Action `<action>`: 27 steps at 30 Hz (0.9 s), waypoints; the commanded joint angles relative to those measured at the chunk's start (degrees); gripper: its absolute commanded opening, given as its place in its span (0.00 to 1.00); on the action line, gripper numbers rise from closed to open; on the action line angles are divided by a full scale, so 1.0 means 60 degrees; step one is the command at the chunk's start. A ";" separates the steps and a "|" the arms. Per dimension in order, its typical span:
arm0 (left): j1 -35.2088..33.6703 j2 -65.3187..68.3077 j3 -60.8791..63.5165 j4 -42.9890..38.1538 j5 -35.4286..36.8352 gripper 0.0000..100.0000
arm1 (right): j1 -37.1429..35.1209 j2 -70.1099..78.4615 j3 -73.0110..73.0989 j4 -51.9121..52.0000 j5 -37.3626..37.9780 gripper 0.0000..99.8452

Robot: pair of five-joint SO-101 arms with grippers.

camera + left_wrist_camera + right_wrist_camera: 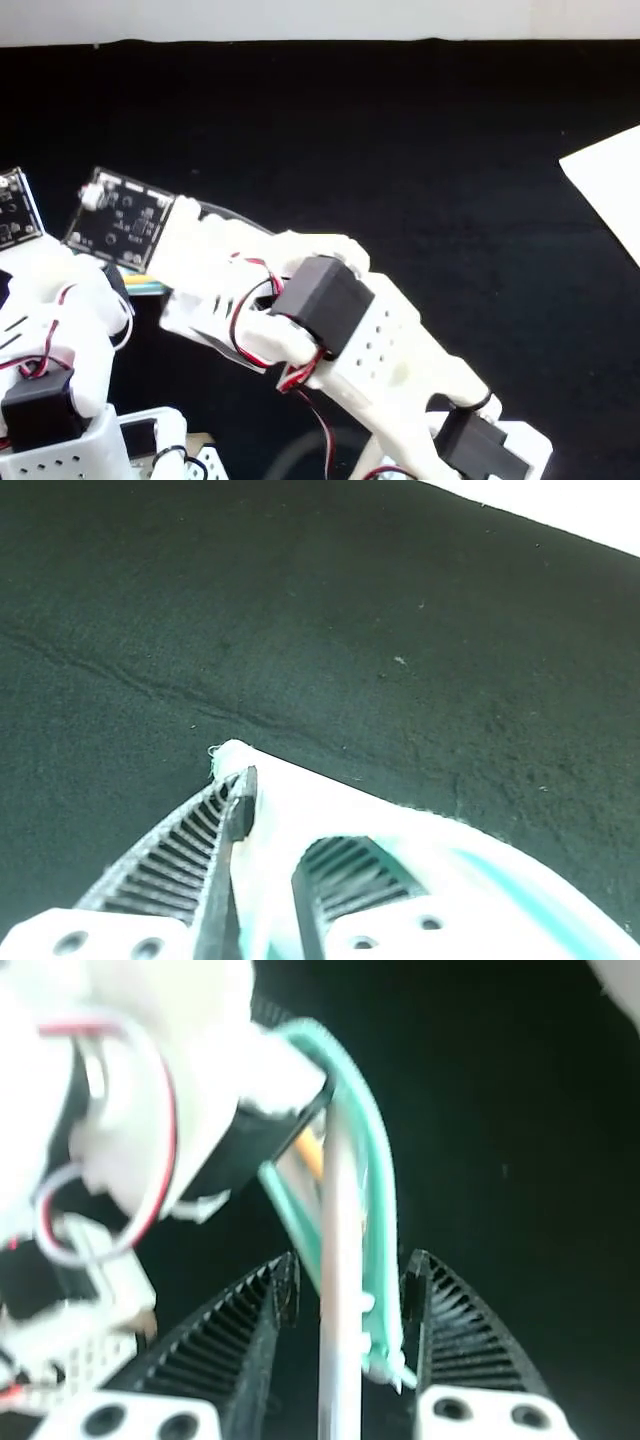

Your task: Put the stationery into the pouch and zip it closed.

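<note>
Within the left gripper [270, 825], clamped tight, sat one corner of the pouch [340, 815]; the right gripper [350, 1265] stood narrowly parted astride its teal rim. Fabric was probably light and limp (grasp the stiffer zip edge).

The desk [420, 140] is black. The pouch [378, 1170] is milky white with a mint-green edge, and an orange item [310, 1152] shows inside it. The right gripper [350, 1260] has black ribbed fingers [240, 1340]. The arms [400, 370] are white, with black motors [325, 300] and red and white wires [240, 330]. The sheet [612, 185] is white.
</note>
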 commanded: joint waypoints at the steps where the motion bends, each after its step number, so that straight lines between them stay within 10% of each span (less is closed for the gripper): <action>1: 0.0256 0.0095 0.0593 0.0059 0.0029 0.01 | -0.0037 -0.0022 -0.0886 -0.0505 -0.0161 0.17; 12: 0.0242 0.0110 0.0623 -0.0190 0.0044 0.01 | 0.2689 -0.0066 -0.4168 0.2264 -0.0821 0.17; 21: 0.0242 0.0110 0.0579 -0.0205 0.0044 0.01 | 0.4505 -0.2147 0.4593 0.2220 0.2989 0.12; 27: 0.0125 0.0168 0.0579 -0.0396 0.0103 0.01 | 0.4037 -0.3172 0.7670 0.1282 0.1436 0.12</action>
